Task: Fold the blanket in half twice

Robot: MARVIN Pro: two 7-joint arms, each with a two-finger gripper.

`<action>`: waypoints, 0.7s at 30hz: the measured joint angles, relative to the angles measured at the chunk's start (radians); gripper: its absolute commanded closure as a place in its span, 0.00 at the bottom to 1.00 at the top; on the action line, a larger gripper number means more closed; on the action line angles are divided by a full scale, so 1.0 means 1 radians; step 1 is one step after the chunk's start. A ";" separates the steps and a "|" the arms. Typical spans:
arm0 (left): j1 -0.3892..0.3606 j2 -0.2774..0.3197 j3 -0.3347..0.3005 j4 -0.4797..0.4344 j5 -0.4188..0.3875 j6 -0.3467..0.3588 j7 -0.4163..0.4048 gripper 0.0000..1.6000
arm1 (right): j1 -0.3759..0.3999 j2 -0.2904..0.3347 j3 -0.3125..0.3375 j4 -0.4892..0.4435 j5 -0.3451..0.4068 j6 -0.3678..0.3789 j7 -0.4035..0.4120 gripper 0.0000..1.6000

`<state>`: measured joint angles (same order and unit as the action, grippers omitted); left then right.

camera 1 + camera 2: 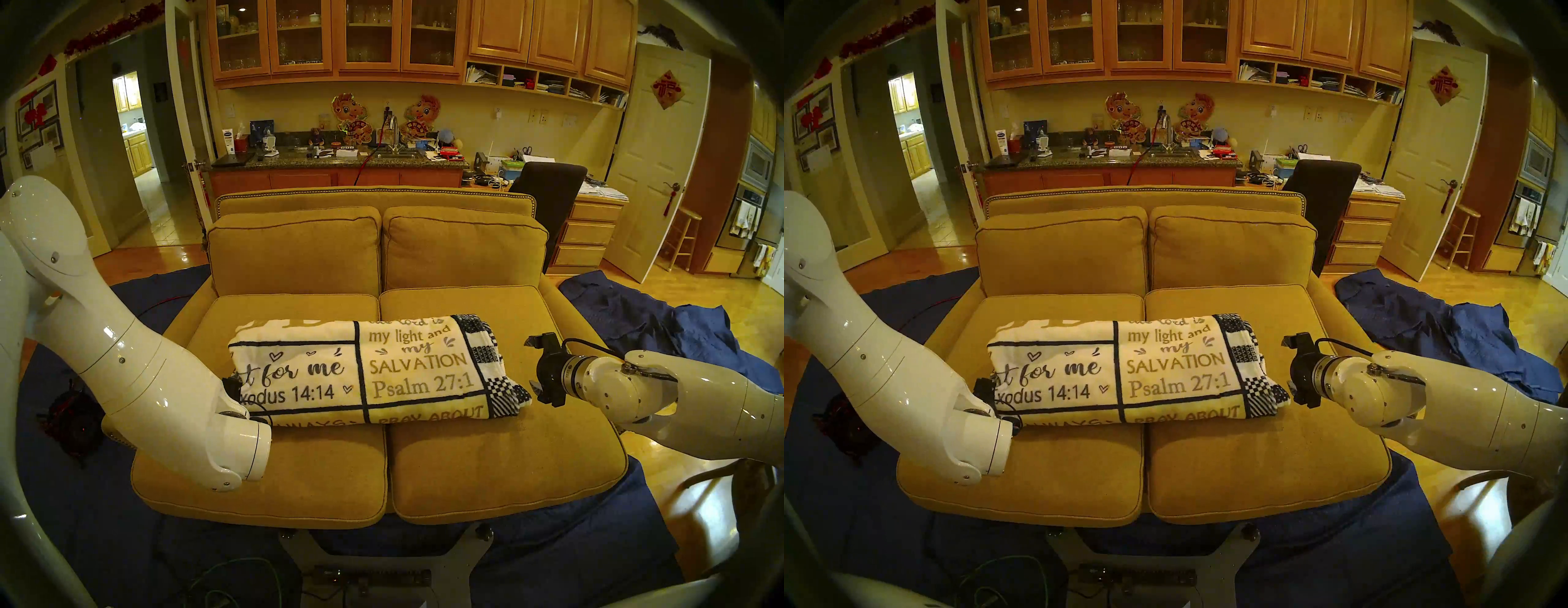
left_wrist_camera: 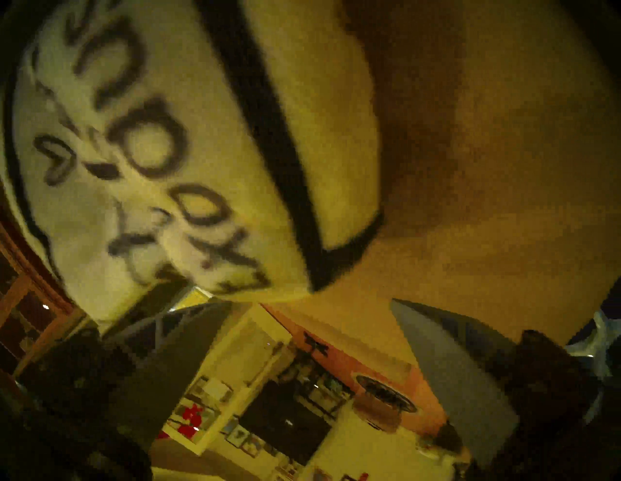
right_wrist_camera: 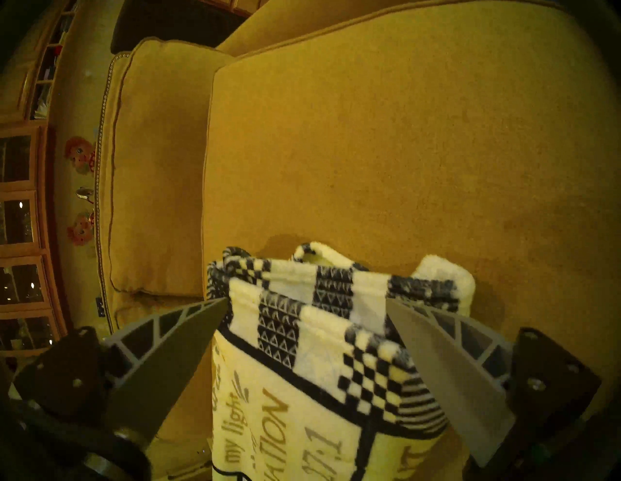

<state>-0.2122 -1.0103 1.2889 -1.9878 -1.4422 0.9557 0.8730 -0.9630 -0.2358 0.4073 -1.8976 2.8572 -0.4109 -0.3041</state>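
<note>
Our right gripper (image 3: pixel 307 305) hangs with its jaws spread wide and nothing between them; in the right wrist view its two grey fingers (image 3: pixel 447 366) frame the checkered end of the blanket (image 3: pixel 302 336) without pinching it. From the head views we see this gripper (image 1: pixel 535 365) just off the blanket's right end, apart from the cloth, pointing toward it.

Our left gripper (image 2: pixel 302 305) is also spread wide, with nothing in it. In the left wrist view, which is blurred and tilted, its two fingers (image 2: pixel 453 366) stand far apart at the bottom corners, and the blanket's lettered panel (image 2: pixel 151 151) lies just beyond the fingertips, clear of them. In the head views most of this gripper is hidden behind our own white left forearm (image 1: pixel 140 373); only a dark part of it (image 1: pixel 232 387) shows at the blanket's left end, so we cannot tell from there whether it touches the cloth.

Between the two hands the blanket (image 1: pixel 369 369) lies as a long folded bundle, several layers thick at the end by our right gripper. It stretches across both seat cushions of the mustard-yellow sofa (image 1: pixel 488 458), its verse panels facing up and its navy-and-white checkered edge toward our right hand.

Farther out from our right arm, a plain dark blue cloth (image 1: pixel 662 327) lies crumpled on the wooden floor beside the sofa. Beyond the sofa's back stand a cluttered counter (image 1: pixel 339 159) and wooden cabinets (image 1: pixel 335 38).
</note>
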 measured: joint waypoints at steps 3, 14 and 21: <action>-0.023 0.014 -0.027 -0.046 -0.006 -0.003 0.001 0.00 | 0.006 0.008 0.003 0.004 -0.003 0.026 -0.011 0.00; -0.135 0.077 -0.131 -0.204 0.005 0.002 -0.002 0.00 | 0.042 0.012 0.029 0.039 -0.014 0.118 -0.050 0.00; -0.195 0.143 -0.121 -0.250 0.008 0.005 -0.005 0.00 | 0.052 0.013 0.032 0.020 -0.018 0.193 -0.077 0.00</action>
<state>-0.4075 -0.8675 1.1677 -2.2380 -1.4337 0.9604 0.8677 -0.9108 -0.2227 0.4389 -1.8776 2.8390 -0.2174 -0.3813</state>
